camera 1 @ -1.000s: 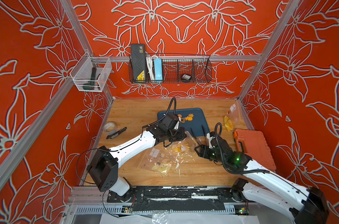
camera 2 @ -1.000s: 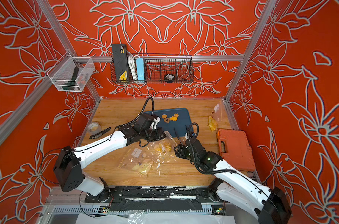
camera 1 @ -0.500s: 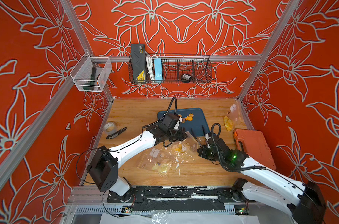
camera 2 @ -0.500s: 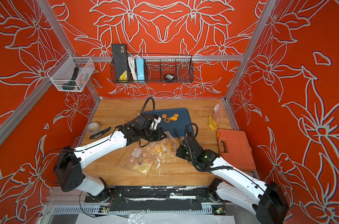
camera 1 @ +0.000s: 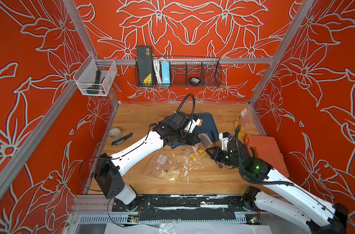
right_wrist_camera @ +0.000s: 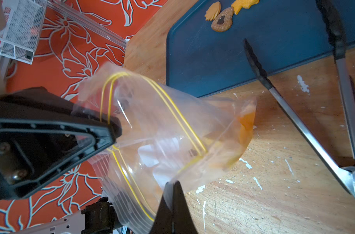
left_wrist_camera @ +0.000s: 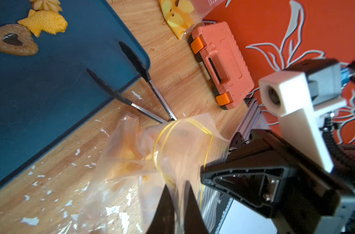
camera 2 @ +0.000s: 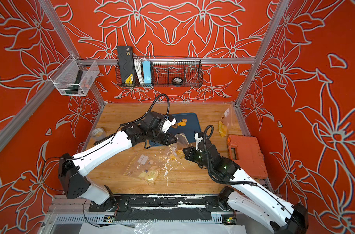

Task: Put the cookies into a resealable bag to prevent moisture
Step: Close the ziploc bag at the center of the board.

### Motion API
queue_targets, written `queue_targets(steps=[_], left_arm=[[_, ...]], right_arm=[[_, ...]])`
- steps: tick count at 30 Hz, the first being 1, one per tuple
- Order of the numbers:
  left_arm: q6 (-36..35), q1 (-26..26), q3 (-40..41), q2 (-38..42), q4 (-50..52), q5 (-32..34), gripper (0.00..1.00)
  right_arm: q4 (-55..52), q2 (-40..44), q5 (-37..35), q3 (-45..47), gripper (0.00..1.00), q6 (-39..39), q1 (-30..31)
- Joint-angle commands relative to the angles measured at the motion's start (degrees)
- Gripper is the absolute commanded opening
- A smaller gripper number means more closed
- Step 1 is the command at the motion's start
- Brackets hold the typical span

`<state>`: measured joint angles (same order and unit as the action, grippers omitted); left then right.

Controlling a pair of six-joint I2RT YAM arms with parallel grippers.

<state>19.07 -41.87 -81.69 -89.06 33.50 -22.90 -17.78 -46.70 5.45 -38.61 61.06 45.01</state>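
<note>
My left pincer [left_wrist_camera: 177, 188] is pinched onto the rim of the resealable bag [left_wrist_camera: 172, 145]. At the bottom middle of the left wrist view, the clear film runs up through the narrow slit between my two black fingers. My right pincer [right_wrist_camera: 173, 186] is clamped on the opposite side of the same rim, its tips pressed together on the plastic at the bottom middle of the right wrist view. Between the two grips the yellow-lined mouth stands wide in a rounded loop.

In both top views the bag hangs just right of centre, between my two tips. It sits low over the wooden table [camera 1: 203, 182], at the near edge of the blue tray [camera 1: 208, 125].

None of the cookies [right_wrist_camera: 246, 125] are inside the bag yet; its own print shows as blurred orange shapes at its far end. Four cookies lie on the tray, at the upper left of the left wrist view:
- a yellow fish cookie [left_wrist_camera: 44, 23]
- a brown heart cookie [left_wrist_camera: 12, 40] with a dark centre
- a pale flower cookie [left_wrist_camera: 46, 4], cut by the frame edge
- another pale cookie, just showing at the left edge

The tongs [left_wrist_camera: 140, 66] rest with their black tips on the tray's corner and their steel arms on the table. An orange case [left_wrist_camera: 221, 62] sits at the upper middle of that view. In a top view, a flat clear bag [camera 1: 164, 168] with a yellow print lies at lower centre.
</note>
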Motion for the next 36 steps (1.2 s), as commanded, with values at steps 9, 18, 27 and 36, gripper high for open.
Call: queue_targets(steps=[9,18,27,36], left_arm=[[-5.71,-0.25,-0.82,-0.1,5.03,7.53,0.55],[-3.29,5.16,13.48,13.66,-10.28,13.07,0.93],[-9.51,8.82,45.44,31.96,-49.77,4.55,0.98],[-23.49,8.82,56.46,28.96,-65.78,2.49,0.93]], right_arm=[[0.8,-3.62,-4.71,-3.0,0.0,2.58,0.01],[-1.64,-8.86,0.09,-6.86,0.0,0.87,-5.49],[-3.8,-19.15,10.07,-13.35,0.0,-6.4,-14.0],[-9.81,-25.61,17.0,-19.03,0.0,-19.06,-16.47]])
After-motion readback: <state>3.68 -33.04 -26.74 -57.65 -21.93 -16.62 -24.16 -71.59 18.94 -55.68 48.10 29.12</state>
